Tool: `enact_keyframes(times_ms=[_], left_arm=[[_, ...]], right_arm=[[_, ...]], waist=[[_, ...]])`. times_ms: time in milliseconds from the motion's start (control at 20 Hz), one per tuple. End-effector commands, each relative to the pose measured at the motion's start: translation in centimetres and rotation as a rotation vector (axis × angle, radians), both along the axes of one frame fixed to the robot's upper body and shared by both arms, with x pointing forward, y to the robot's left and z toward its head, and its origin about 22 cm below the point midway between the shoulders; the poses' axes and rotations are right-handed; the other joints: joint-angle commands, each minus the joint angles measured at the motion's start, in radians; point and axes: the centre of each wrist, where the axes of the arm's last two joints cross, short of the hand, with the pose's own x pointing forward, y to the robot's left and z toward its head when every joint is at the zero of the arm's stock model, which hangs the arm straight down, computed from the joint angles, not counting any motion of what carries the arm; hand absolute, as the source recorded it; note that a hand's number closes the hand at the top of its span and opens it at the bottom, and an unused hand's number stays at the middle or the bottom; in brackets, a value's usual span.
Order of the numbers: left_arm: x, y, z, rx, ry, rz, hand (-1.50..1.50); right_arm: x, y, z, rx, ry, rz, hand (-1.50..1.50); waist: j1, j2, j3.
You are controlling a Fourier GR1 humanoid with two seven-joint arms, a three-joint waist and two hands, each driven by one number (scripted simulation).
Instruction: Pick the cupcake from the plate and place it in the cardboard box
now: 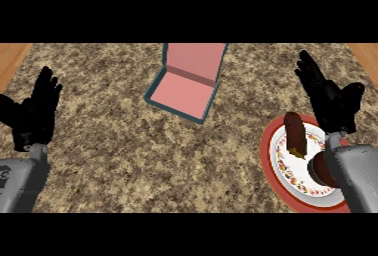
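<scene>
**Location of the workpiece.** The plate [265, 152], red-rimmed with a patterned white centre, lies at the right near side of the counter [133, 150]. Two dark items are seen on it: an elongated brown item [294, 131] toward the far rim, and a rounder dark item with a pale edge, partly covered by the right forearm [358, 175]. The rounder item is taken to be the cupcake [322, 171] — a judgement only, since half of its shape is hidden.

**Handling.** The cupcake is expected to be light, soft on top and easily crushed or smeared. It is best taken low at the sides, on the pale edge, with thumb and fingers set opposite each other. The top is not to be pressed. If it is pushed from one side only, a slide across the smooth plate is likely.

**Hands.** The right hand [328, 100] is held over the plate's far rim, fingers straight and pointing away; nothing is held. The left hand [35, 117] is shown at the left edge, open, fingers up, at rest, with nothing in it.

**Surroundings.** The cardboard box [184, 92] — pink inside, dark teal outside, flap folded back on the far side — lies open at the counter's far middle, well apart from the plate. The elongated brown item lies just beside the cupcake and is liable to be knocked during the approach. The box's near wall must be cleared on entry.
</scene>
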Motion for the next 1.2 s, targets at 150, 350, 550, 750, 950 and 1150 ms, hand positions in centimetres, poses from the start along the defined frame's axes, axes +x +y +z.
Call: enact_keyframes(times_ms=[150, 350, 550, 750, 950, 1150], left_arm=[[-0.5, -4.6, -0.2, 0.094, -0.037, -0.321, 0.00], [-0.7, -5.8, -0.4, 0.107, -0.014, -0.395, 0.00], [-1.8, -7.7, -1.6, 0.108, 0.002, -0.494, 0.00], [-2.2, -7.9, -1.4, 0.117, 0.002, -0.524, 0.00], [-3.2, -7.7, -2.1, 0.130, 0.018, -0.553, 0.00], [-3.0, -9.3, -1.4, 0.121, 0.002, -0.565, 0.00]], right_arm=[[-5.5, -3.0, -5.7, -0.008, 0.106, -0.361, -1.50], [-8.1, -9.0, -7.7, -0.523, 0.159, -0.405, -1.50], [-13.3, -9.3, -11.7, -0.764, 0.162, -0.510, -1.50], [-16.0, -9.2, -10.6, -0.967, 0.104, -0.527, -1.50], [-17.0, -7.2, -6.6, -1.020, 0.130, -0.577, -1.50], [-19.3, -3.5, -3.2, -0.996, 0.268, -0.498, -1.50]], waist=[[-0.031, -0.004, -0.007], [-0.083, 0.024, -0.029], [-0.054, -0.001, -0.015], [-0.029, -0.007, -0.016], [-0.012, -0.007, -0.018], [-0.014, -0.005, -0.016]])
